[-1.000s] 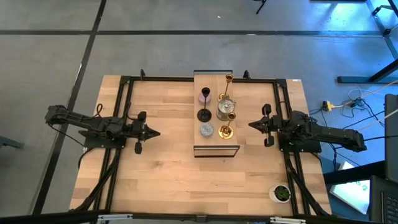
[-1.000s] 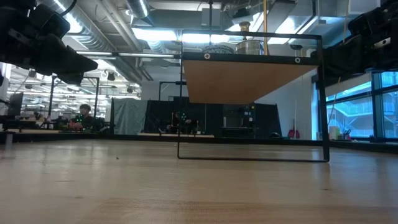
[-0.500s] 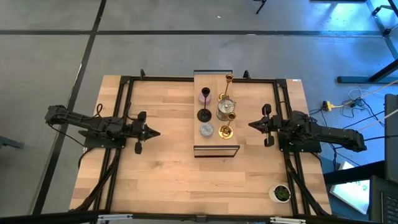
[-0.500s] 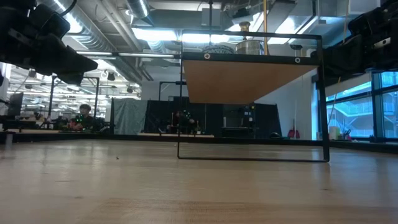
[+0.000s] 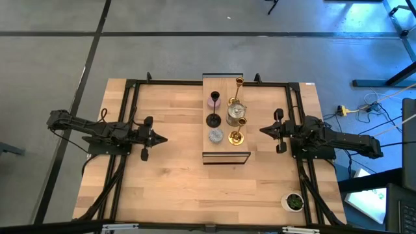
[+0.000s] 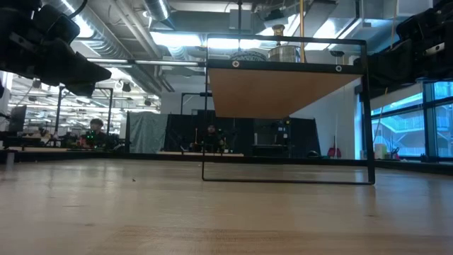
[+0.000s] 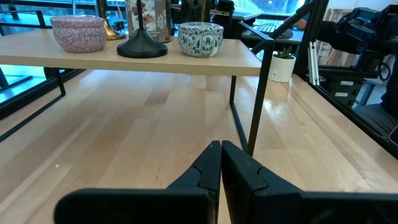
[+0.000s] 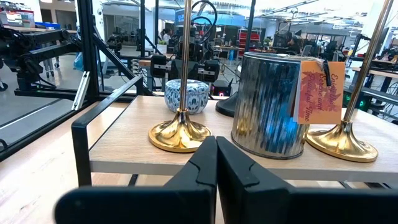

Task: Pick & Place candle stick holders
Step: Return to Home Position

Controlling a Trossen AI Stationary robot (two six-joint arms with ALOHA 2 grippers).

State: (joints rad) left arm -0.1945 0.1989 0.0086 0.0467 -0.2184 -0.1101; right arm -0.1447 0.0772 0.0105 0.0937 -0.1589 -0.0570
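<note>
Three candle stick holders, a canister and two pots stand by their bases on a raised light-wood shelf at the table's middle: tall gold, short gold and black holders, silver canister, lilac-pink and grey-blue pots. My left gripper is shut and empty, left of the shelf. My right gripper is shut and empty, right of the shelf. The left wrist view shows the black holder and the pink and grey-blue pots; the right wrist view shows two gold bases and the silver canister.
The shelf stands on a thin black metal frame. A small white pot with a green plant stands at the table's near right corner. Black rails run along both table sides. Bare wood lies between the shelf and the near edge. People show far behind.
</note>
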